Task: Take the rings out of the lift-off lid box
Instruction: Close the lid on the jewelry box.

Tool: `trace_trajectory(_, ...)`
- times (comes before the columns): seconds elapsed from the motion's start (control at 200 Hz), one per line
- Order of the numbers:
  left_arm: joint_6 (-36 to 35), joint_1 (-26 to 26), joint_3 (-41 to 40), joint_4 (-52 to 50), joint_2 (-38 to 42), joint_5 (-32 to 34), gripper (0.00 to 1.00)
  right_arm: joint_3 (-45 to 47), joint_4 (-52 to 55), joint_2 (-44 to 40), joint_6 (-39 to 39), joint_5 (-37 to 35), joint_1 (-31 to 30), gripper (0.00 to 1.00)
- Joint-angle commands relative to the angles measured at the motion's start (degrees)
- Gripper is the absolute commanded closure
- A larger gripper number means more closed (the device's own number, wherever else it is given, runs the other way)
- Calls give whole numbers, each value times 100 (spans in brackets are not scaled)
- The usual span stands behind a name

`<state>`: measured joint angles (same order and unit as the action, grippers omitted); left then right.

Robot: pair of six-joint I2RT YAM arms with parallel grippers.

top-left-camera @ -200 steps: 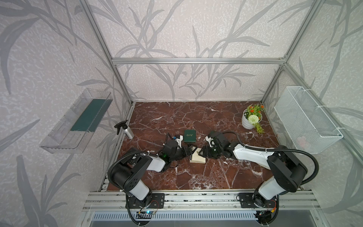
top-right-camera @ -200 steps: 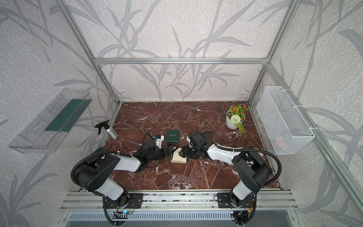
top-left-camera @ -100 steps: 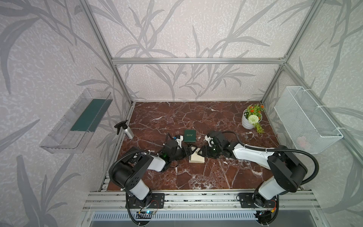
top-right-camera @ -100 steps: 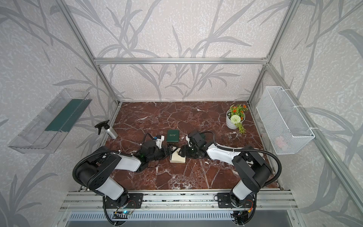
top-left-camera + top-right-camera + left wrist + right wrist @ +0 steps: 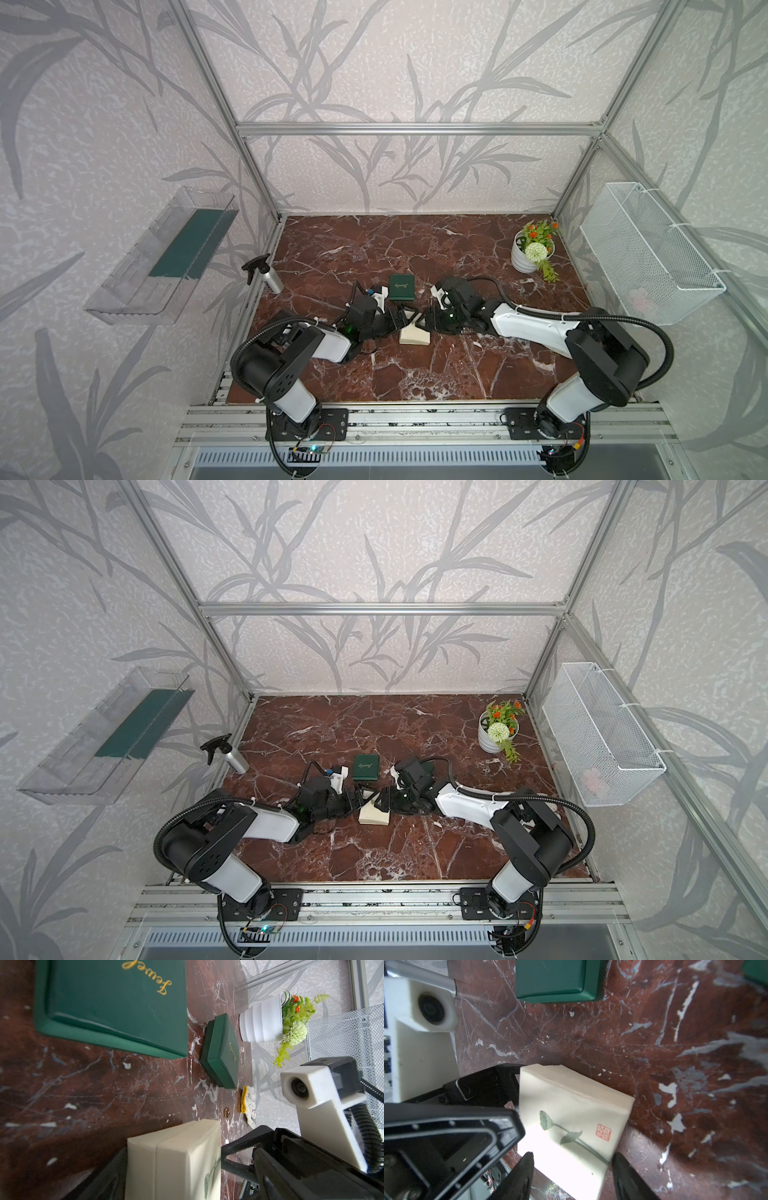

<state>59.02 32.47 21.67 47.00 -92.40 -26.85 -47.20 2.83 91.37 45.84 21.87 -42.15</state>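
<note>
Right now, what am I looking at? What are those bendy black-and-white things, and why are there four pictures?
Those are robot arms, each ending in a two-fingered pincher. Two pictures look down from above, nearly alike; the others come from small cameras on each wrist. On the marble table lie a cream box, a green box, a spray bottle and a flower pot. The right pincher seems to pinch the closed cream box; the left pincher sits against it, grip unclear.
</note>
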Motion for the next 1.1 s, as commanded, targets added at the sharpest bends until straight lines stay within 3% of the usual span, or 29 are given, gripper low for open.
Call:
trace_trajectory(0.0, 62, 41, 91, -376, 50, -23, 7, -192, 64, 65, -41, -90, -49, 40)
trace_trajectory(0.21, -250, 33, 137, -980, 442, 175, 13, -440, 561, 115, -303, -480, -202, 39)
trace_trajectory(0.5, -335, 32, 118, -1216, 580, 269, 14, -723, 892, 326, -440, -827, -415, 39)
trace_trajectory(0.77, -306, 23, 118, -1129, 467, 241, 27, -902, 1106, 370, -515, -1001, -553, 37)
trace_trajectory(1.095, -286, 31, 115, -1097, 418, 234, 25, -1043, 1204, 390, -545, -1035, -687, 37)
